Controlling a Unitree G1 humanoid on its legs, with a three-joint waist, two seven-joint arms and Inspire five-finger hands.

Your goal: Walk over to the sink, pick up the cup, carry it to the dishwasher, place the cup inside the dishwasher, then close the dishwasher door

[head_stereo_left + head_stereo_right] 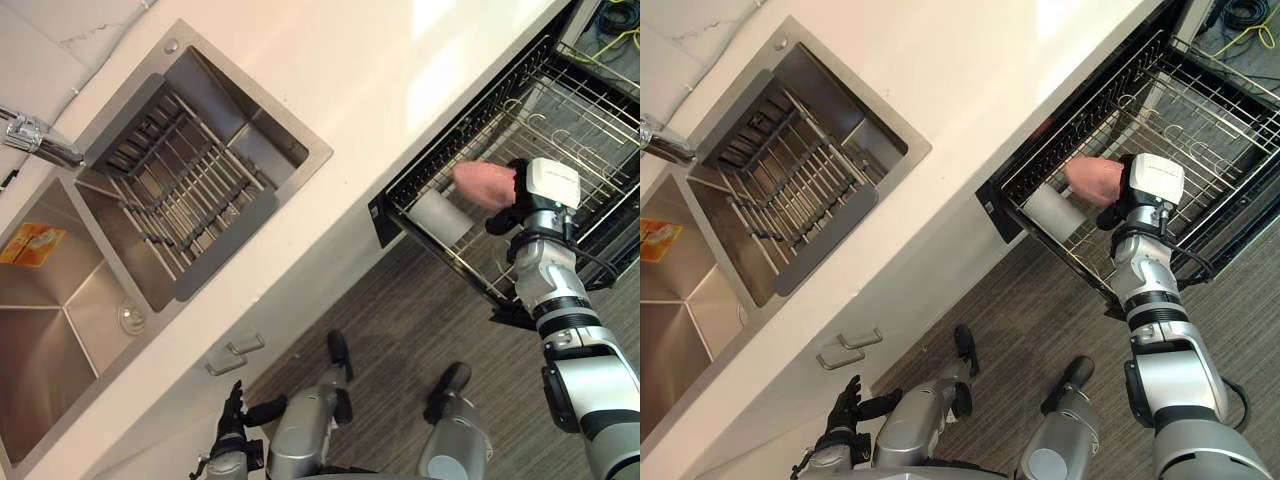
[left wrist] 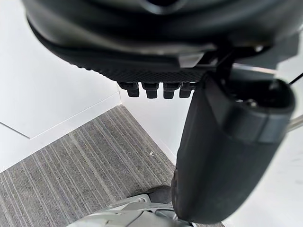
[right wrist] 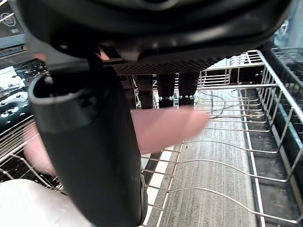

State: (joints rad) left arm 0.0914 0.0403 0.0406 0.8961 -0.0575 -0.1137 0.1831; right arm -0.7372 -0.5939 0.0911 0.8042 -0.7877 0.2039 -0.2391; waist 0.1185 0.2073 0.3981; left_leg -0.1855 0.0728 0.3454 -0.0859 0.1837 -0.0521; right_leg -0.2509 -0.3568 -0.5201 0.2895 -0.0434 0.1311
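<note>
1. The pink cup (image 1: 482, 184) is clamped in the right hand (image 1: 503, 220), fingers and thumb curled round it. It lies roughly sideways, just above the front corner of the pulled-out dishwasher rack (image 1: 560, 110), at the end nearer the sink.
2. A white cup-like item (image 1: 438, 215) sits in that corner of the rack, just beside and below the cup.
3. This looks like the placing step. The next move would be to lower the cup onto bare wire clear of the white item, then open the fingers once the cup rests.
4. The left hand (image 1: 233, 420) hangs low by the cabinet front below the countertop (image 1: 380, 60), fingers relaxed and empty.
5. The sink (image 1: 310, 150) lies well apart from the rack along the countertop. Closing the door is not yet done.
</note>
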